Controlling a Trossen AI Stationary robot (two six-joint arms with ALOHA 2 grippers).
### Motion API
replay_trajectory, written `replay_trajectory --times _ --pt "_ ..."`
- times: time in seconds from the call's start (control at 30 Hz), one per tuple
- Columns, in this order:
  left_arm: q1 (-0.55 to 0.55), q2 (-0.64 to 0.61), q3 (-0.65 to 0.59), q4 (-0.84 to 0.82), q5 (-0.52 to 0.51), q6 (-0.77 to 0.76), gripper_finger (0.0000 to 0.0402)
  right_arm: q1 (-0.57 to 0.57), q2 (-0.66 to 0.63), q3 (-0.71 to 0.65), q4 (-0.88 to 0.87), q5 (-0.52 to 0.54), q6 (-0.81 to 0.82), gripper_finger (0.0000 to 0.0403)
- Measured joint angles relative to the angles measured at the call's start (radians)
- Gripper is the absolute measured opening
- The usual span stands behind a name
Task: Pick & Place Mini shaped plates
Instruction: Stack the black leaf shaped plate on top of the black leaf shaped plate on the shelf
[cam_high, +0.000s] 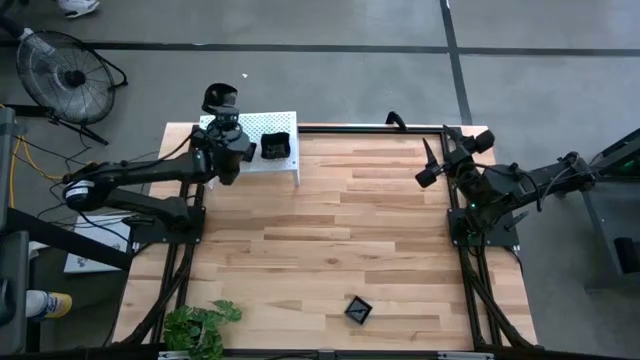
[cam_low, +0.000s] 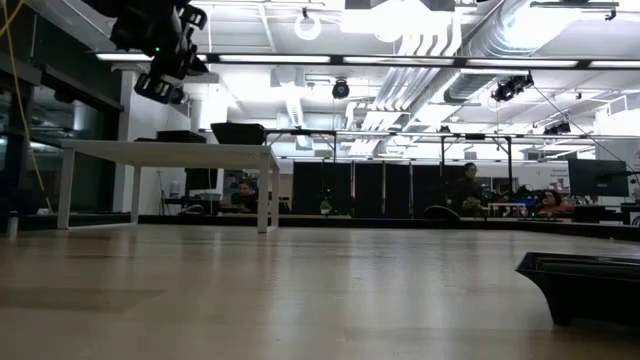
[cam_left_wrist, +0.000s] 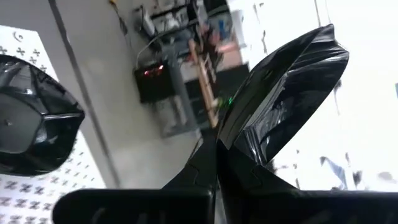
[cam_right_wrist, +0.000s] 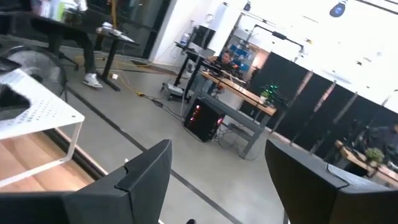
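My left gripper (cam_high: 221, 120) is at the white perforated shelf's (cam_high: 255, 128) far left corner, pointing level toward the table's far edge, shut on a glossy black mini plate (cam_left_wrist: 280, 93). The plate (cam_high: 218, 97) sticks out past the fingertips. Another black plate (cam_high: 275, 147) rests on the shelf top and shows in the left wrist view (cam_left_wrist: 28, 121). A third plate (cam_high: 358, 310) lies on the wood near the front edge, low in the low view (cam_low: 590, 285). My right gripper (cam_high: 432, 165) hangs open at the far right with nothing between its fingers (cam_right_wrist: 149, 168). My left gripper pinches the plate by the edge nearest it (cam_left_wrist: 239, 146) between its two shut fingers. The fingers come at it level, pointing toward the table's far edge. The plate stands out beyond the fingertips, tilted and lifted clear of shelf and table.
A potted plant (cam_high: 200, 325) sits at the front left corner. A fan (cam_high: 65, 70) stands on the floor beyond the far left. Black frame rails (cam_high: 470, 270) run along the table's sides. The wood between the arms is bare.
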Motion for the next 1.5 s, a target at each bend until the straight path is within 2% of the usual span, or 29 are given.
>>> replay_trajectory --times 0.2,0.47,0.6,0.67,0.77,0.87,0.93,1.03,1.1,1.13,1.2,1.27,1.4,1.5 --pt "0.009 0.007 0.000 0.129 -0.125 0.017 0.0000 0.000 -0.001 0.000 0.142 0.079 -0.029 0.0255" --pt "0.093 0.025 0.001 0.156 -0.098 0.001 0.0000 -0.003 0.001 0.000 0.347 0.167 -0.281 0.0255" --pt "0.098 0.034 0.001 0.162 -0.065 -0.009 0.0000 -0.003 0.002 0.000 0.468 0.169 -0.279 0.0255" --pt "0.099 0.032 0.001 0.163 -0.037 0.097 0.0000 -0.003 0.002 0.000 0.501 0.169 -0.261 0.0255" --pt "0.131 0.012 0.001 0.163 0.075 0.356 0.0000 -0.003 0.002 0.000 0.508 0.169 -0.263 0.0255" --pt "0.222 -0.032 0.002 0.170 0.286 0.551 0.0000 -0.003 0.003 0.000 0.508 0.169 -0.266 0.0255" --pt "0.297 -0.048 0.007 0.165 0.480 0.669 0.0000 -0.003 0.004 0.000 0.515 0.168 -0.264 0.0255" --pt "0.415 -0.060 0.029 0.153 0.828 0.834 0.0000 -0.003 0.011 0.000 0.544 0.163 -0.268 0.0255" --pt "0.483 -0.060 0.051 0.113 1.049 0.901 0.0000 -0.001 0.021 0.000 0.560 0.132 -0.282 0.0255" --pt "0.509 -0.060 0.058 0.088 1.127 0.925 0.0000 -0.001 0.030 0.000 0.569 0.105 -0.283 0.0255" --pt "0.532 -0.059 0.065 0.074 1.214 0.986 0.0000 -0.005 0.057 0.000 0.573 0.029 -0.259 0.0255" --pt "0.529 -0.060 0.070 0.081 1.257 1.044 0.0000 -0.027 0.097 0.000 0.573 -0.063 -0.207 0.0255" --pt "0.513 -0.065 0.070 0.084 1.274 1.146 0.0000 -0.135 0.216 0.014 0.568 -0.228 -0.082 0.0255" --pt "0.496 -0.071 0.070 0.085 1.299 1.172 0.0000 -0.235 0.330 0.094 0.544 -0.390 -0.003 0.0255"
